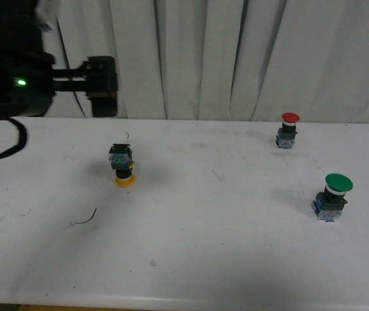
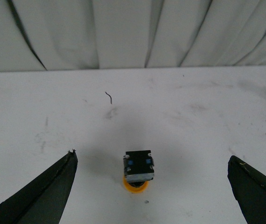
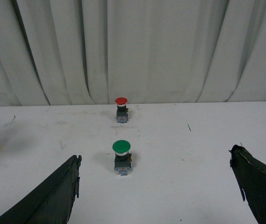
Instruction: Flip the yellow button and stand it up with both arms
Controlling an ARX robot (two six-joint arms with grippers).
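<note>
the yellow button [image 1: 123, 166] is sitting upside down on its cap, dark base up, in the left half of the table [image 1: 236, 259], roughly midway between far and near edges. balancing on that round cap, it is probably risking a topple or roll if one jaw is meeting it before the other. the left gripper [image 2: 151, 156] is hovering raised off the table, jaws spread wide around nothing, framing the button. the right gripper [image 3: 156, 154] is gaping wide too, empty, facing the green button [image 3: 122, 156] and red button [image 3: 120, 108] toward the right edge.
</note>
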